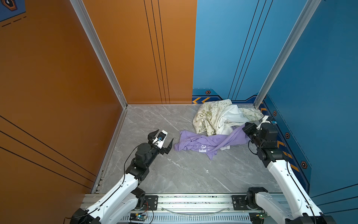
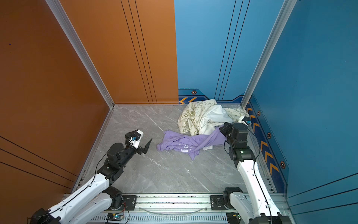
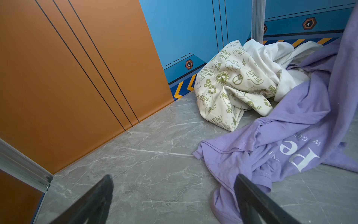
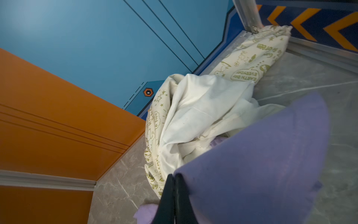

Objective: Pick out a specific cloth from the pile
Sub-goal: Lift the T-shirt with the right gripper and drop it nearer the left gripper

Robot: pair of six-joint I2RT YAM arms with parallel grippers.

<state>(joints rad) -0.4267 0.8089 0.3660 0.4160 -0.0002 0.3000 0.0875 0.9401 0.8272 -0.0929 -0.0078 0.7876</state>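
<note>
The right gripper (image 4: 173,186) is pinching one end of the lavender T-shirt (image 1: 195,142), which is stretching leftward along the pile's (image 1: 217,118) near side. The left gripper (image 1: 165,135), wide open, is hovering just beside its free end.

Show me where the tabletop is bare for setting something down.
Widest bare marble: between the lavender T-shirt and the front rail. Also bare: from the orange back wall to the open left gripper. Crowded: far right corner, with the pile and the right gripper shut on the T-shirt.
</note>
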